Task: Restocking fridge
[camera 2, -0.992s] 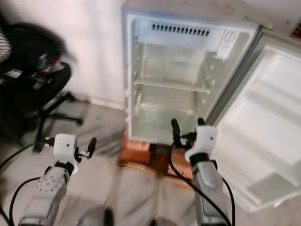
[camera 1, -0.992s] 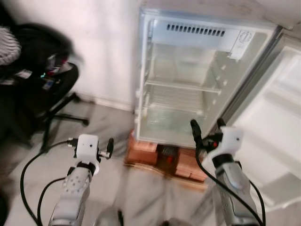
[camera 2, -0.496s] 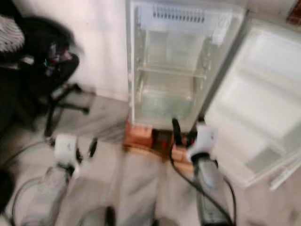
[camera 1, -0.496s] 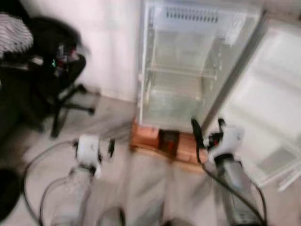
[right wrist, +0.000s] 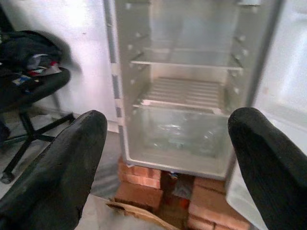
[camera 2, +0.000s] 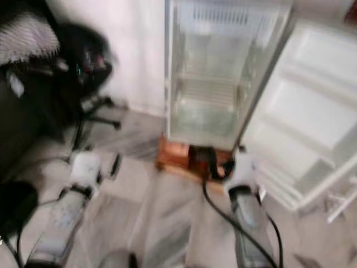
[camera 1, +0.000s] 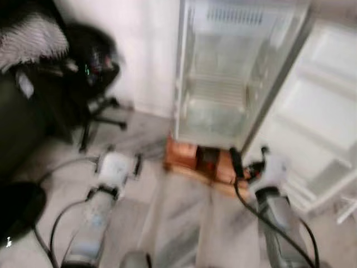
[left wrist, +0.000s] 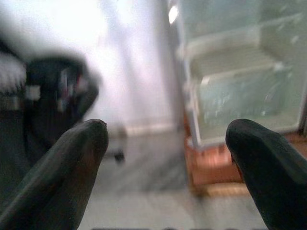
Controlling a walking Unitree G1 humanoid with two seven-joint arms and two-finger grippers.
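Note:
A small fridge (camera 1: pixel 223 72) stands open against the white wall, and its glass shelves (right wrist: pixel 184 98) are bare. Its white door (camera 1: pixel 318 106) is swung out to the right. The fridge rests on a base of red bricks (camera 1: pixel 201 162). My right gripper (camera 1: pixel 249 156) is held open above the floor just before the bricks, and through its wrist view the black fingers (right wrist: pixel 62 163) frame the fridge interior. My left gripper (camera 1: pixel 125 162) is open over the floor to the fridge's left, with nothing between its fingers (left wrist: pixel 72 163).
A black office chair (camera 1: pixel 89 72) loaded with dark things stands at the left wall. Striped fabric (camera 1: pixel 28 39) shows at the upper left. A dark round object (camera 1: pixel 19 206) lies on the grey marble floor (camera 1: pixel 178 223) at the lower left. Both eye views are blurred.
The whole picture has shifted: the fridge sits further right and more of the chair and left floor shows, so the camera moved. Both grippers stay open and held out in front.

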